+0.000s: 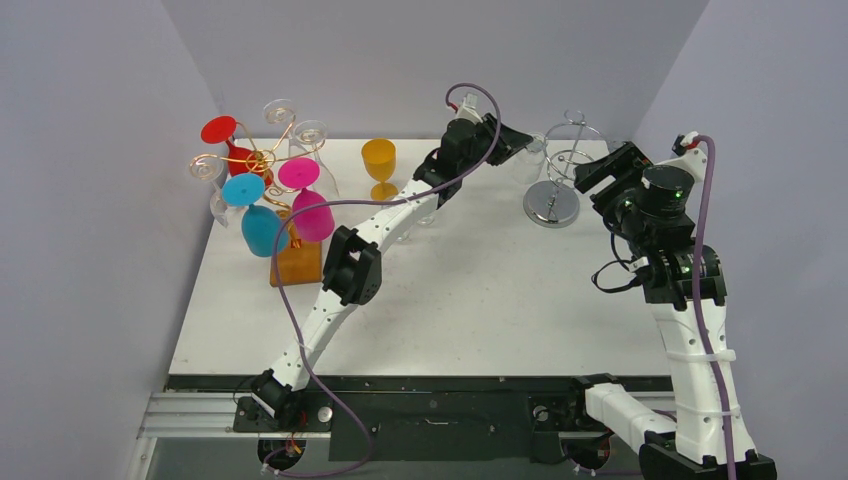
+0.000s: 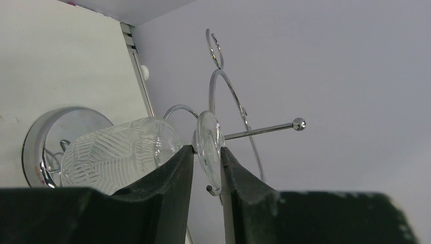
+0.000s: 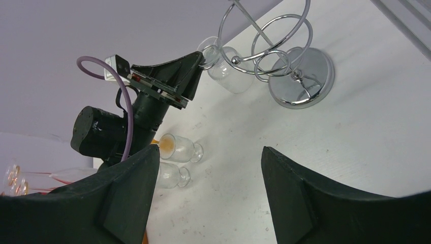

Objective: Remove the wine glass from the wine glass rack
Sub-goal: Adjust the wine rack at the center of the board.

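The left fingers are closing on the foot of the clear wine glass, which hangs on the chrome rack at about 1 o'clock on the worktop; the right fingers stand wide open and empty at the rack's 3 o'clock. A pull off the wire's line could snag the foot and tip the rack, or the slick glass could slip. The stem's seat in the wire is hidden behind the fingers.
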Controlling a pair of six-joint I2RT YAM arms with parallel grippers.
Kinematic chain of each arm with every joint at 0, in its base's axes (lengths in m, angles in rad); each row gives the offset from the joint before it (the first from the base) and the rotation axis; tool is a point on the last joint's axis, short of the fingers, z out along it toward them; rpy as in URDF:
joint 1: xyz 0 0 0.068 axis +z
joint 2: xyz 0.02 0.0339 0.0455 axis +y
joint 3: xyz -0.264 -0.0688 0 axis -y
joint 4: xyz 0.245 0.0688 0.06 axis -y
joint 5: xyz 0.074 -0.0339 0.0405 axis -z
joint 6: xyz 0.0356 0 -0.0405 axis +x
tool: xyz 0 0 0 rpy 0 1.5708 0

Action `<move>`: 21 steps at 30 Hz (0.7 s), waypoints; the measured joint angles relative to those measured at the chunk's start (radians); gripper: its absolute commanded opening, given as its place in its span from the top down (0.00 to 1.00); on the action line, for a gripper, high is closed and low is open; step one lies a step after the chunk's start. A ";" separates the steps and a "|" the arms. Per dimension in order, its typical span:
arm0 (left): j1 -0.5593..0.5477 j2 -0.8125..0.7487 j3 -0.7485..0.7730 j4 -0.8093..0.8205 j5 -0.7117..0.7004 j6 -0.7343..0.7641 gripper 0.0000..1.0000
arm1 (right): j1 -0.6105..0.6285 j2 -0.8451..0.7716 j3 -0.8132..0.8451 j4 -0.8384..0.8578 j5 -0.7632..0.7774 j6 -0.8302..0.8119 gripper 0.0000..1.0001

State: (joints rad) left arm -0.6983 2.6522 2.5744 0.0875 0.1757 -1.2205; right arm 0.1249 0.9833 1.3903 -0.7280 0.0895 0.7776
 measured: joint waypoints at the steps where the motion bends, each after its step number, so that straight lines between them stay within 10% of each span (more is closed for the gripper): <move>1: 0.001 0.000 -0.001 0.000 0.002 -0.003 0.79 | 0.000 0.000 0.000 0.000 0.000 0.000 0.32; 21: 0.025 0.000 -0.049 0.063 0.077 -0.148 1.00 | -0.002 0.000 -0.014 0.001 -0.001 0.000 0.32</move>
State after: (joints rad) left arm -0.6731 2.6522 2.5256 0.1505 0.2523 -1.3689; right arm 0.1230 0.9836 1.3758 -0.7273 0.0883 0.7780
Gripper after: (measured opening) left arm 0.097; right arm 0.685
